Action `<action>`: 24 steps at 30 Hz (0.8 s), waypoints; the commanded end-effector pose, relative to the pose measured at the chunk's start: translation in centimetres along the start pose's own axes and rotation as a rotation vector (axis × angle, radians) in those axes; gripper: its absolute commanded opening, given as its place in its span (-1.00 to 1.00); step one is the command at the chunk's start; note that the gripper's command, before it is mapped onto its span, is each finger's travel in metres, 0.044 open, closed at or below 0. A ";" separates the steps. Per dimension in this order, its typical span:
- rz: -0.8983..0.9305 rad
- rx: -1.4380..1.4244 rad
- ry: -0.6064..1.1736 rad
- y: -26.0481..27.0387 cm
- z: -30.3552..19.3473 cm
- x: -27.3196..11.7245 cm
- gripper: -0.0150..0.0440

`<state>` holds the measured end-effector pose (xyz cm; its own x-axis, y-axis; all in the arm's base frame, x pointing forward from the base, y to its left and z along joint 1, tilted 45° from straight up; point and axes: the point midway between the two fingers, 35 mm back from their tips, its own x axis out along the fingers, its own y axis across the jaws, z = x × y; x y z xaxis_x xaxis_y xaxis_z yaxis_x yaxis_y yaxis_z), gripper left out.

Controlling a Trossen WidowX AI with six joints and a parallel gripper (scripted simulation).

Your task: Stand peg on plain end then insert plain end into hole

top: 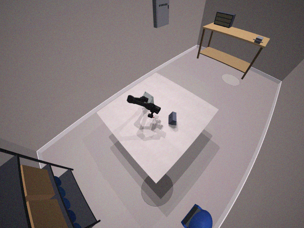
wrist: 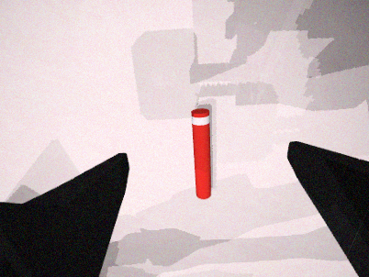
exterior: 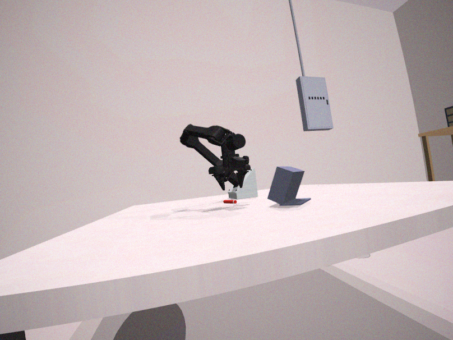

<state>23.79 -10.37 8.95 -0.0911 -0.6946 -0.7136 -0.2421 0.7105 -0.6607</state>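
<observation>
The red peg point(exterior: 229, 201) point(wrist: 202, 158) lies on its side on the white table point(top: 157, 157) point(exterior: 219, 238). Its white band is at the top end in the wrist view and at the right end, toward the panel, in the exterior view. In the top view the arm hides nearly all of it. My gripper point(exterior: 232, 188) point(wrist: 208, 155) is open and empty, pointing down above the peg. In the wrist view the peg lies between the lines of the two fingers. The slate-blue sloped panel point(top: 172, 118) point(exterior: 286, 184) stands to the right; its hole is not clear.
A pale grey-green wedge point(top: 149, 96) point(exterior: 250, 184) stands near the arm's base, behind the gripper in the exterior view. The panel's thin foot point(exterior: 301, 201) extends right along the table. A grey wall box point(top: 162, 14) point(exterior: 316, 104) and a wooden bench point(top: 235, 33) are far off.
</observation>
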 end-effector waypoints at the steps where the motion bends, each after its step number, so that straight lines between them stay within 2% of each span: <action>1: -0.003 -0.007 0.002 0.1 0.0 0.8 1.00; 24: -0.006 -0.007 0.003 0.0 -0.2 4.4 1.00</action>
<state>23.41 -13.12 6.27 -0.0902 -0.6966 -0.7118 -0.2417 0.7087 -0.6628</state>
